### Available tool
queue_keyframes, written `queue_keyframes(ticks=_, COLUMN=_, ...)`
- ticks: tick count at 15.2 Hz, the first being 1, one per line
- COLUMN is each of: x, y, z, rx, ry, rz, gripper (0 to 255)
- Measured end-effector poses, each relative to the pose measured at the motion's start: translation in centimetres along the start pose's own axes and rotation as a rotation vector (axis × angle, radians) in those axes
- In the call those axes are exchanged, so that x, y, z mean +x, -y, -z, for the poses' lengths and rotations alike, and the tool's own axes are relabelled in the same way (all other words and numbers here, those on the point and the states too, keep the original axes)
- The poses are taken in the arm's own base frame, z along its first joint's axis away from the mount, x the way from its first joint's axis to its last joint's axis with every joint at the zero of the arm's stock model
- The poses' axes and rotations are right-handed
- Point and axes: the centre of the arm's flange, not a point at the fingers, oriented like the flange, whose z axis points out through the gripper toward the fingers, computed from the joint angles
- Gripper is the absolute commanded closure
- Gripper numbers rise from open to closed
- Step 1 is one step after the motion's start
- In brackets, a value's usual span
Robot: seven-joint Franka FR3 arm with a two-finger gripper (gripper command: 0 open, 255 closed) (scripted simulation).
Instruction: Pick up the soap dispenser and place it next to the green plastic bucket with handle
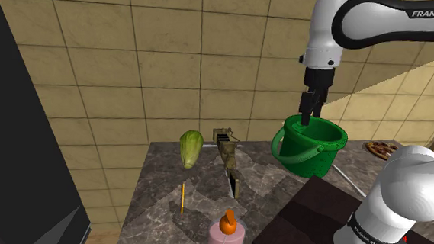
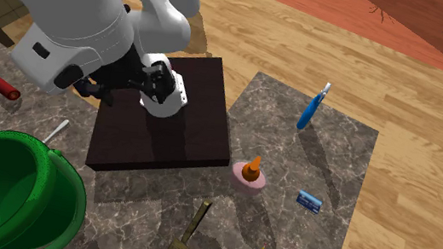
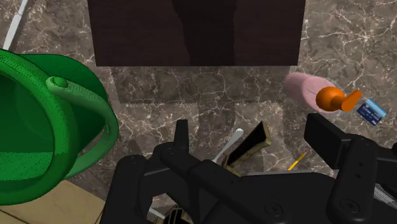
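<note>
The soap dispenser (image 2: 250,172), a pink body with an orange pump on top, stands upright on the marbled counter (image 2: 327,157), just beside a corner of the dark stand (image 2: 168,130) and well apart from the green bucket (image 1: 310,143). The gripper (image 1: 308,120) hangs beside the bucket with its two black fingers parted and nothing between them, so the task looks to be at its very start: the reach for the dispenser is not yet made. The next move calls for carrying the hand across the counter, away from the bucket, lowering it so the fingers straddle the pink body below the pump, and minding the stand's edge close by. A long brown-handled tool (image 1: 226,159) lies between bucket and dispenser; what it is remains hard to tell. The dispenser's base is cut off by the shoulder view's lower edge, the bucket runs past the frame in the second exterior and wrist views, but the free counter beside the bucket is largely in plain view.
</note>
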Motion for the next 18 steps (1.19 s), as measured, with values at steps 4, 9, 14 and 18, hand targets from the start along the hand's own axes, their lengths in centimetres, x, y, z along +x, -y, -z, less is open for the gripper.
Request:
queue_keyframes(ticks=4, x=0.8, y=1.8, z=-2.0, rx=-0.005, ry=-0.008, rz=0.039, gripper=0)
queue_keyframes(ticks=9, x=2.0, y=5.5, z=-7.2, rx=-0.018, ry=-0.029, rz=0.131, gripper=0)
queue_keyframes(ticks=14, x=3.2, y=9.4, z=-12.2, rx=-0.03, ry=-0.051, rz=0.225, gripper=0)
queue_keyframes(ticks=18, x=3.5, y=12.9, z=-16.4, rx=-0.041, ry=-0.07, rz=0.299, gripper=0)
